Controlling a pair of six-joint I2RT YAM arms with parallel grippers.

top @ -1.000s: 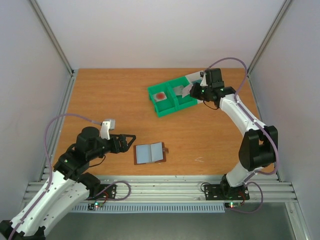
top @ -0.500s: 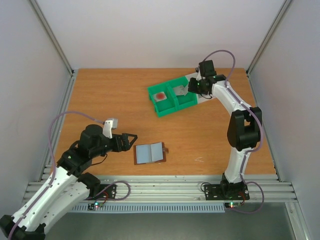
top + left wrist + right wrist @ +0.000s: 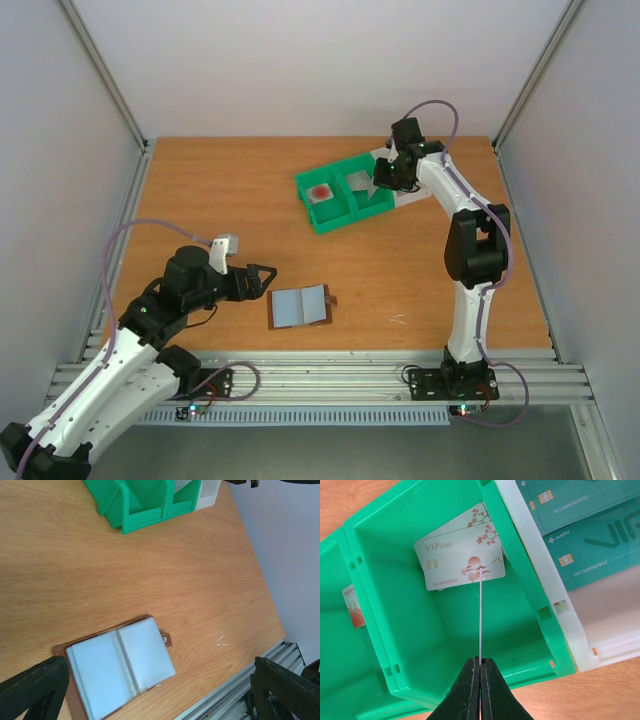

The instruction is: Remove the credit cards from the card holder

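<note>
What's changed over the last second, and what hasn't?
The right arm swung its elbow inward and reached lower, bringing the right gripper over the green bin, jaws still shut on a credit card held edge-on. The left gripper stayed open beside the card holder, which hasn't moved.

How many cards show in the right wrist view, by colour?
Teal cards in the white bin: 2
Whitish cards with pink-red marks in the green bin: 3 (two overlapping, one in the next compartment)
Card held edge-on in the right gripper, colour unclear: 1
Total: 6
</note>
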